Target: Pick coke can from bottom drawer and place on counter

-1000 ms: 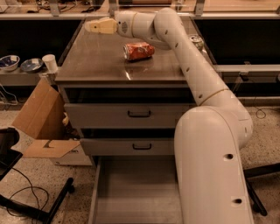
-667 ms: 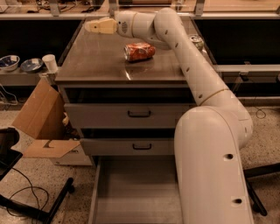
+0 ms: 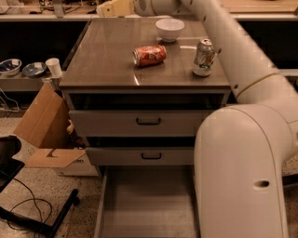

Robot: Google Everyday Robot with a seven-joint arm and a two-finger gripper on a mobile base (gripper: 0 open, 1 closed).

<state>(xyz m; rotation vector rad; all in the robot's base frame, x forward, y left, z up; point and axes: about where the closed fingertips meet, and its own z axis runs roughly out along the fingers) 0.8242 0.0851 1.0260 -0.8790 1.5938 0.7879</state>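
The coke can (image 3: 150,55) lies on its side near the middle of the counter (image 3: 104,58), red-orange with white lettering. The gripper (image 3: 111,8) is at the counter's far edge, up and to the left of the can, well clear of it and holding nothing that shows. The arm runs from it across the upper right and down to its big white base link at lower right. The bottom drawer (image 3: 146,207) is pulled out at the cabinet's foot. Its grey floor is bare where it shows, and its right side is hidden behind the arm.
A white-and-green can (image 3: 204,57) stands upright at the counter's right. A white bowl (image 3: 169,29) sits at the back. The two upper drawers (image 3: 149,122) are slightly open. A cardboard box (image 3: 44,132) and a black stand (image 3: 32,214) are on the floor at left.
The gripper and forearm have moved back and up, away from the counter's far left. This uncovers the white bowl and the white-and-green can. The coke can has not moved.
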